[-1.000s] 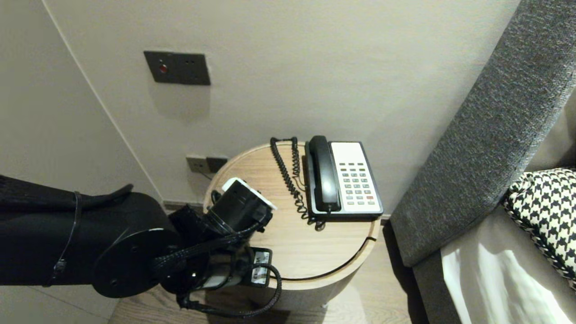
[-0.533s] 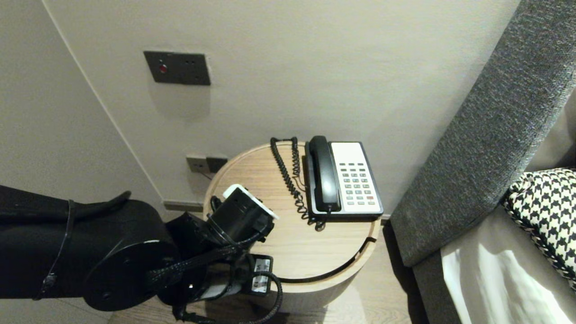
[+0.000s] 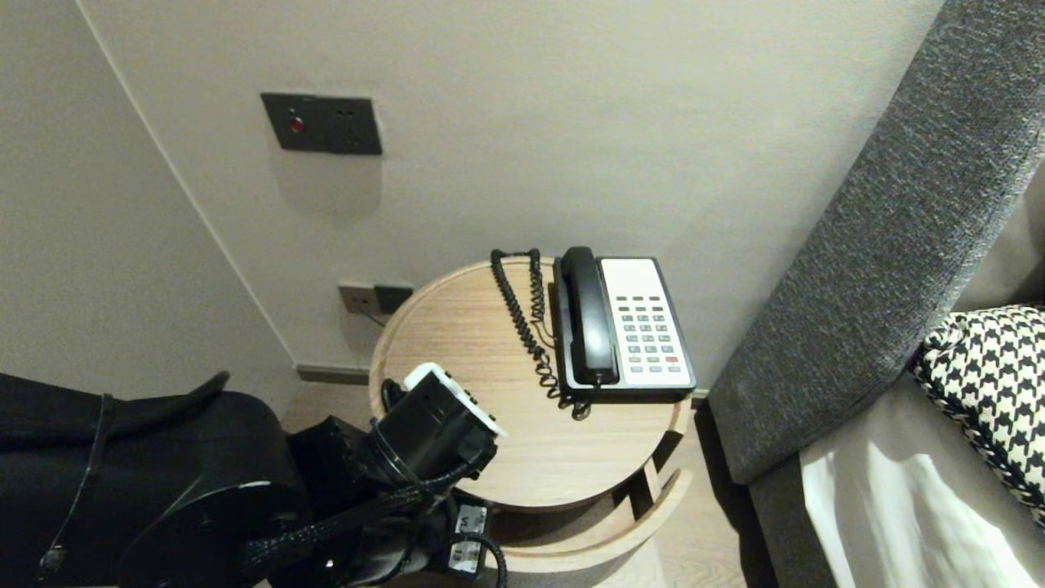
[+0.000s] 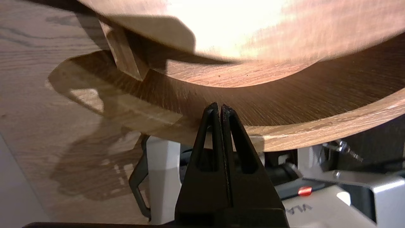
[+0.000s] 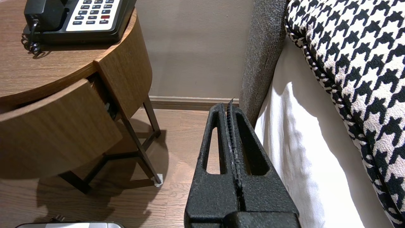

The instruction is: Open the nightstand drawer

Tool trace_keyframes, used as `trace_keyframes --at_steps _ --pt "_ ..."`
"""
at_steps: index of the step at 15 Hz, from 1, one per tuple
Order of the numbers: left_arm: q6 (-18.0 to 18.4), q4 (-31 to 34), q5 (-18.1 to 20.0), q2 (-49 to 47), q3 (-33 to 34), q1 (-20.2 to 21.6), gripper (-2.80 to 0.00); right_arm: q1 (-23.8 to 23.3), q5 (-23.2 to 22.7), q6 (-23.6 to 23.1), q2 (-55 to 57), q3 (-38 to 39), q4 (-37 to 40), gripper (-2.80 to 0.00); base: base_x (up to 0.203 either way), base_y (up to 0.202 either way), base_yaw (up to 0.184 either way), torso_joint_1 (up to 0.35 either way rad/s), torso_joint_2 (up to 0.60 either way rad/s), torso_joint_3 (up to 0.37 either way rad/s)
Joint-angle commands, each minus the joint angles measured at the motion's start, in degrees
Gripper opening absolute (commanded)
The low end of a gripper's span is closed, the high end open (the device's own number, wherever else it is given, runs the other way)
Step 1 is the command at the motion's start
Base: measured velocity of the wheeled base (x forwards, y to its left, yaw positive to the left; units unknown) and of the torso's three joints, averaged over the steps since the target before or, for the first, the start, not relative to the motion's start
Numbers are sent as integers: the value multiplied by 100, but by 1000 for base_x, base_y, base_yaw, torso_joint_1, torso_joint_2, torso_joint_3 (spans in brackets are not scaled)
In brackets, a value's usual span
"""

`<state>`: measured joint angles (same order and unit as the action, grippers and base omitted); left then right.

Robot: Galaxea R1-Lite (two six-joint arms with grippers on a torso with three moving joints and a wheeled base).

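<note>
A round wooden bedside table (image 3: 457,327) carries a black-and-white desk telephone (image 3: 624,327) with a coiled cord. Its curved drawer (image 3: 604,531) stands part-way out below the top. My left gripper (image 4: 219,106) is shut with nothing between the fingers. Its tips reach over the drawer's front rim (image 4: 316,133) into the dark inside; whether they touch the wood I cannot tell. In the head view the left wrist (image 3: 433,425) hides the fingers. My right gripper (image 5: 229,106) is shut and empty, hanging over the floor beside the bed, right of the drawer front (image 5: 57,126).
A grey headboard (image 3: 890,237), a houndstooth pillow (image 3: 988,384) and a white sheet (image 3: 898,514) fill the right side. Wall plates (image 3: 322,122) and low sockets (image 3: 374,298) sit behind the table. Thin table legs (image 5: 139,152) stand on the wood floor. My own base (image 4: 348,202) lies under the drawer.
The drawer has slid out from under the table top toward me. My left arm has drawn back and lower in the head view with it. The right arm has not moved.
</note>
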<state>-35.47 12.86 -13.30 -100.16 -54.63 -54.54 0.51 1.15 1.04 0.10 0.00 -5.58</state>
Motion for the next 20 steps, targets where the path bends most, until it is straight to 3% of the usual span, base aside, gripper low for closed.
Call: trace_keyframes --at_steps 1,13,20 --pt "-21 13 1 57 213 -176 -280 2 0 2 8 229 -4 -280 0 0 0 0 0 0" --pt "-45 -12 62 523 1241 -783 -280 2 0 2 8 229 -4 -280 0 0 0 0 0 0" --pt "-285 -12 293 585 1408 -1138 -280 2 0 2 8 229 -4 -280 0 0 0 0 0 0"
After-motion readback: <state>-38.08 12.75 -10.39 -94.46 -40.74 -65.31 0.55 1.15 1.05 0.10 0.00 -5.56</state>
